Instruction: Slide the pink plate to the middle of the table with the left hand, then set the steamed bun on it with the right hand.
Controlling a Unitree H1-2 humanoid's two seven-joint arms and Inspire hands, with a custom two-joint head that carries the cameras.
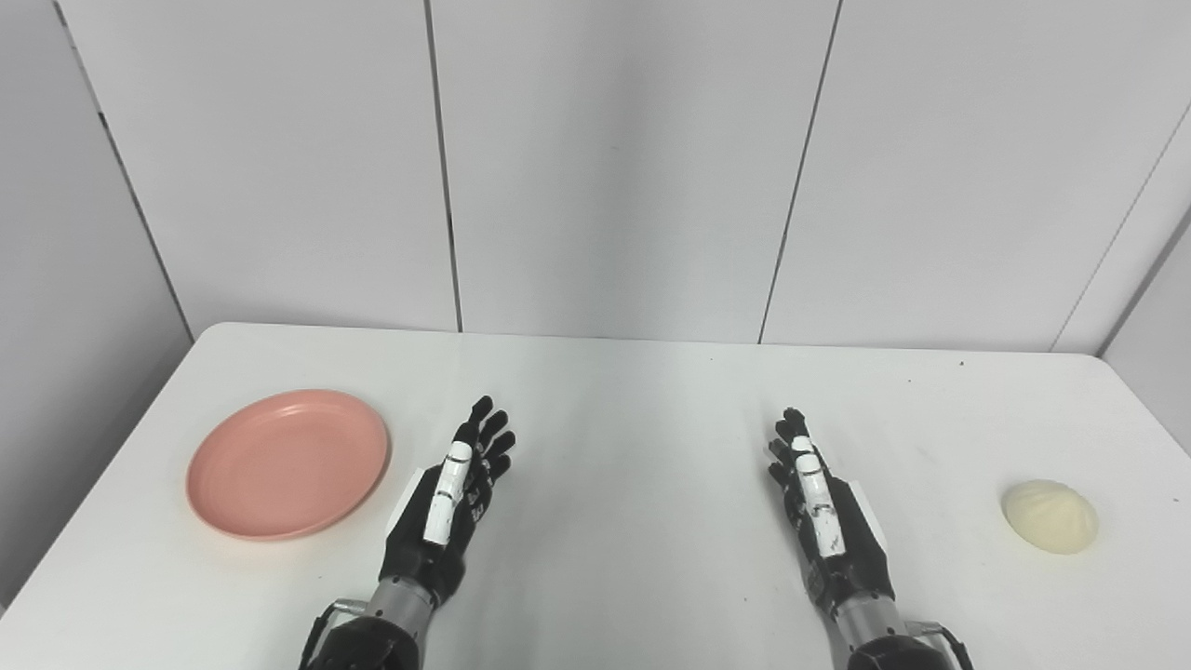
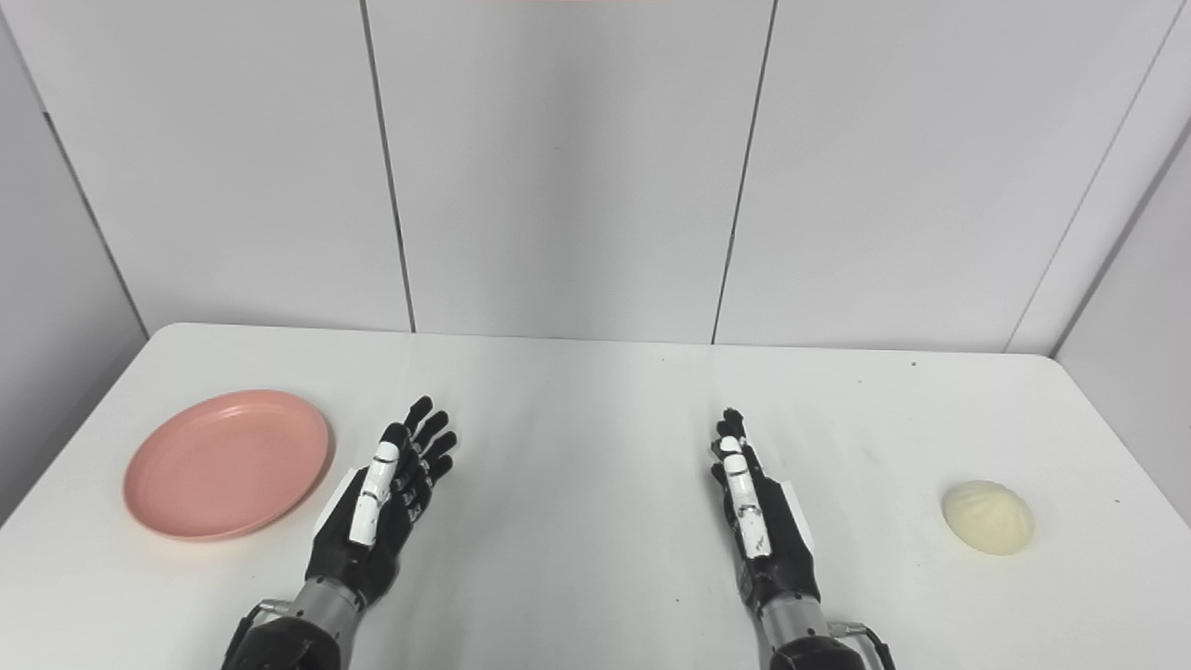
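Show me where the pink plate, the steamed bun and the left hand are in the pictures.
pink plate [image 1: 244,502]: left eye view, on its near rim.
steamed bun [image 1: 1050,516]: left eye view, middle of its pleated top.
left hand [image 2: 377,507]: right eye view, back of the hand.

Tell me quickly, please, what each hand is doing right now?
Left hand: open, holding nothing.
Right hand: open, holding nothing.
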